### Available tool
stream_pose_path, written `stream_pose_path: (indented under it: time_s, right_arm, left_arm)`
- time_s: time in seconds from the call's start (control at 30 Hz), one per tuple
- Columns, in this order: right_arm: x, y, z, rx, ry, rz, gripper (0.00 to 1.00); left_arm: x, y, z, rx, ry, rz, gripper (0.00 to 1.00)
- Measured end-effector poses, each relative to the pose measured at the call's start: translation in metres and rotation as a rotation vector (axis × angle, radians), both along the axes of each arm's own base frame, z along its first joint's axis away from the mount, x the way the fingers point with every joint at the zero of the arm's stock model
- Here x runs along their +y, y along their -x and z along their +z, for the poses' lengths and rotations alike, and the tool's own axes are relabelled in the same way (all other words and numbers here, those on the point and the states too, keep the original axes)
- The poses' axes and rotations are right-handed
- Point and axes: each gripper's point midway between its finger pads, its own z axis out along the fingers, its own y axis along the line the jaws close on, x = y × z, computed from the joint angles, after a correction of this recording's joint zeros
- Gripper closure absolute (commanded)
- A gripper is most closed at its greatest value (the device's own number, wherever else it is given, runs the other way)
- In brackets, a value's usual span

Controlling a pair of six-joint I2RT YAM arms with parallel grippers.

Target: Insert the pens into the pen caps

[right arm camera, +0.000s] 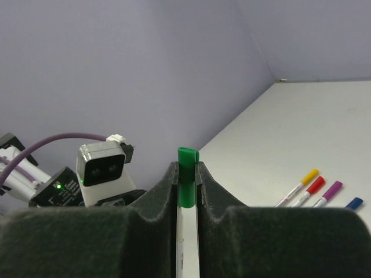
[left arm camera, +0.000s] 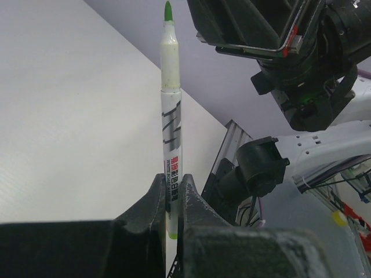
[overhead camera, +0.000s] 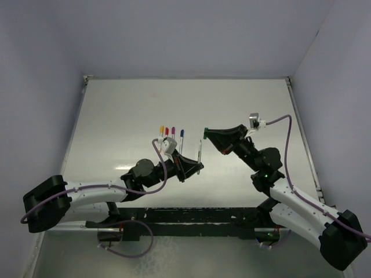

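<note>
My left gripper (overhead camera: 196,164) (left arm camera: 172,184) is shut on the lower barrel of a pale pen (overhead camera: 199,154) (left arm camera: 171,110). The pen stands upright and its bare green tip (left arm camera: 168,10) shows. My right gripper (overhead camera: 208,134) (right arm camera: 186,169) is shut on the green cap (overhead camera: 206,130) (right arm camera: 186,176), just beyond and right of the pen's tip and apart from it. The pen's barrel (right arm camera: 181,246) shows below the cap in the right wrist view. Four more pens lie side by side, with yellow (overhead camera: 162,129) (right arm camera: 309,174), red (overhead camera: 167,131) (right arm camera: 315,185), purple (overhead camera: 173,131) (right arm camera: 333,189) and blue (overhead camera: 182,134) (right arm camera: 353,202) ends.
Grey walls close in the white table (overhead camera: 116,116) on three sides. A metal rail (overhead camera: 304,139) runs along its right edge. The left wrist camera (right arm camera: 101,165) faces my right gripper at close range.
</note>
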Motion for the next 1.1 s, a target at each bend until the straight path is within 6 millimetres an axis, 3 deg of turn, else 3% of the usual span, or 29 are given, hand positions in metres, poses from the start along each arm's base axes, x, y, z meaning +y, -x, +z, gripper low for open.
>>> stream_pose_path:
  time_s: [1.1]
  right_arm:
    - [0.0077, 0.0086, -0.0002, -0.005, -0.061, 0.057, 1.0]
  left_arm:
    - [-0.0073, 0.0012, 0.0009, 0.01, 0.008, -0.024, 1.0]
